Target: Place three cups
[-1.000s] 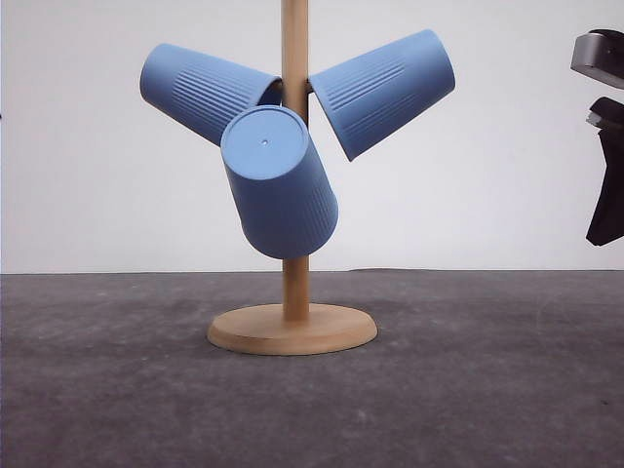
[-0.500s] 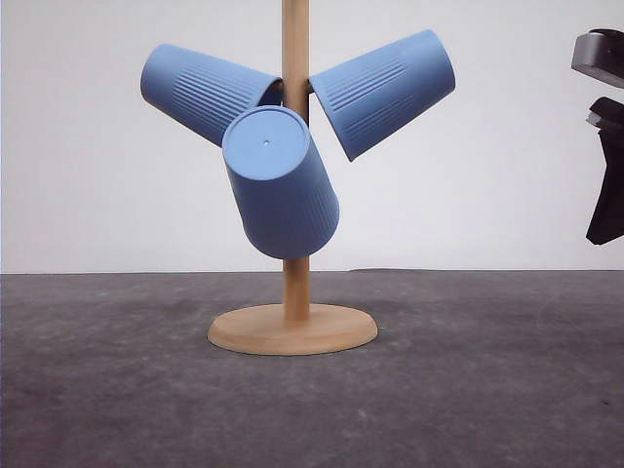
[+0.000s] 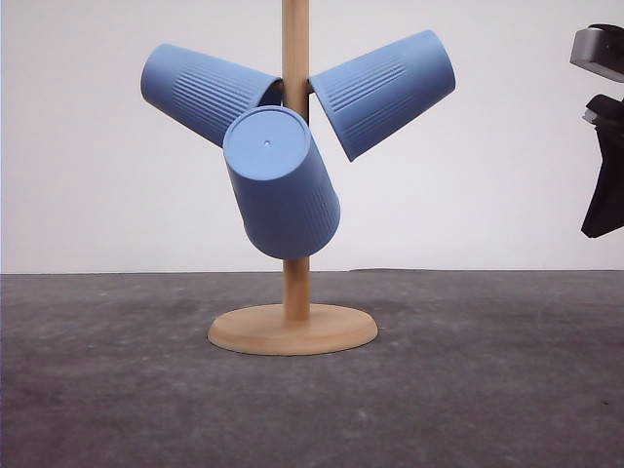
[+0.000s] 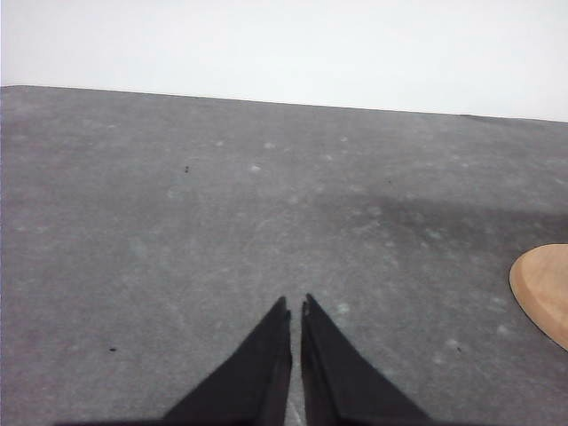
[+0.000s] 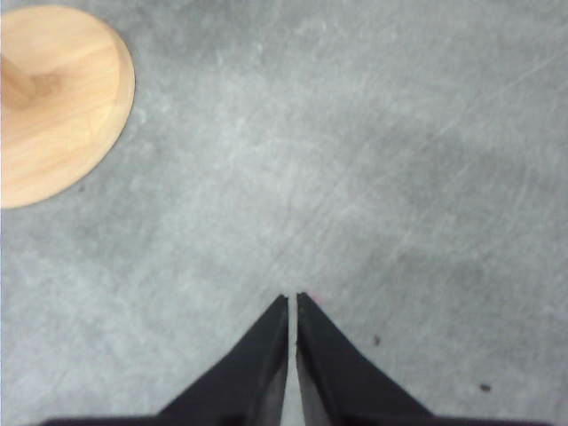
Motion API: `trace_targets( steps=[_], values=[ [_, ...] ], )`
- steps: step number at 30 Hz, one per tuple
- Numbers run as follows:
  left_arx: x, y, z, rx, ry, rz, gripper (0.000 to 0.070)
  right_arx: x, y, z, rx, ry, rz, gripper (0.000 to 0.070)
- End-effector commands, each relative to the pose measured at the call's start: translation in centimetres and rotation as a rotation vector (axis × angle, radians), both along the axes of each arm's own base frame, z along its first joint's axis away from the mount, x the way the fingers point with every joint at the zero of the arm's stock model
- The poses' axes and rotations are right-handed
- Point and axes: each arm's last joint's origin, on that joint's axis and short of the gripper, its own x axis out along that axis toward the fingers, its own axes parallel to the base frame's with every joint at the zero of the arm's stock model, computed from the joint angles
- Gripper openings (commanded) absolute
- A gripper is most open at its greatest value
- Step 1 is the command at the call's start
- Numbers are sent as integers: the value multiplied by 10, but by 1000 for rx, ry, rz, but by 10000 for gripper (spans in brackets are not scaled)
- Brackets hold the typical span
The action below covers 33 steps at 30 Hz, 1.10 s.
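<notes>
Three light-blue ribbed cups hang mouth-inward on a wooden stand's pole (image 3: 295, 58): one cup (image 3: 200, 90) at the upper left, one cup (image 3: 385, 90) at the upper right, and one cup (image 3: 281, 185) in front, base toward the camera. My left gripper (image 4: 295, 306) is shut and holds nothing, low over bare table left of the stand's base (image 4: 543, 288). My right gripper (image 5: 293, 299) is shut too, above the table to the right of the base (image 5: 55, 98). The right arm (image 3: 604, 127) hangs at the front view's right edge.
The stand's round wooden base (image 3: 292, 329) rests mid-table on the dark grey tabletop (image 3: 487, 390). A white wall stands behind the table. Open tabletop lies on both sides of the stand and in front of it.
The front cup has swung slightly to the right on its peg. The right arm has shifted a little up and left.
</notes>
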Motion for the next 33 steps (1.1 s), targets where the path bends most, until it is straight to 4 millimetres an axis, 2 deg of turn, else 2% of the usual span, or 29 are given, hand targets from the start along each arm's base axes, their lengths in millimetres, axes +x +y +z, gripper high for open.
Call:
trace_targets(
  steps=[1, 13, 17, 21, 29, 33],
  values=[
    [1, 0, -4, -4, 2, -2, 0, 4, 0, 4, 0, -28, 6, 13],
    [1, 0, -4, -4, 2, -2, 0, 4, 0, 5, -2, -34, 8, 13],
    [1, 0, -4, -4, 2, -2, 0, -4, -4, 8, -81, -72, 0, 13],
    [1, 0, -4, -4, 2, -2, 0, -31, -11, -2, -123, -184, -76, 13],
    [1, 0, -4, -4, 2, -2, 0, -101, -28, -51, -144, -438, -499, 13],
    [1, 0, -4, -4, 2, -2, 0, -122, -28, -67, -130, -534, -536, 13]
  ],
)
